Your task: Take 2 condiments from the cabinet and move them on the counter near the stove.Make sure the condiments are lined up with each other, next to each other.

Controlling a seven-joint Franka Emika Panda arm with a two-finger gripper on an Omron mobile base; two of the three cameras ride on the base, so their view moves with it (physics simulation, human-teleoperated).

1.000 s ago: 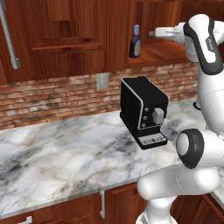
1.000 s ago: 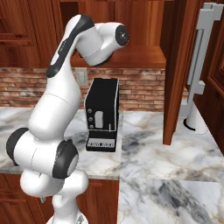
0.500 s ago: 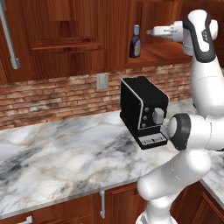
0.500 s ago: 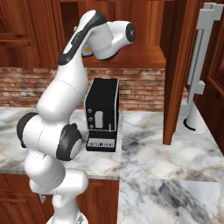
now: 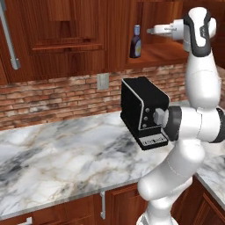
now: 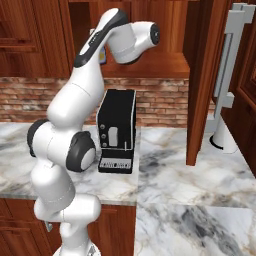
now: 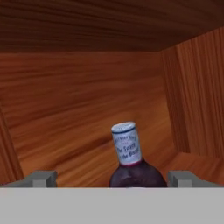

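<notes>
Reddish-brown wooden cabinetry and a red brick backsplash surround a white and grey veined marble countertop [image 5: 66,154], on which a black boxy coffee machine [image 5: 143,112] stands below the raised arm.

Inside the open reddish-brown wooden cabinet niche [image 7: 87,87], one small condiment bottle [image 7: 131,162] stands upright on the shelf directly ahead of the gripper [image 7: 113,179]. The bottle has a dark purple-brown body, a narrow neck wrapped in a pale label with printed text, and a bluish-white cap. In the hand view its neck sits between the two grey fingertips [image 7: 41,178], slightly nearer the right one, with clear space on both sides and no contact. In the left base view the same bottle [image 5: 136,42] stands at the left edge of the niche, just beyond the gripper [image 5: 151,31], which points at its upper part. A second bottle cannot be made out.

The gripper is released, its jaws spread wide around nothing.

Compared with one second ago, the arm's elbow has swung forward and higher, now in front of the coffee machine in the left base view, and the hand has advanced toward the bottle. The bottle and coffee machine have not shifted, and the jaws remain spread as before.
</notes>
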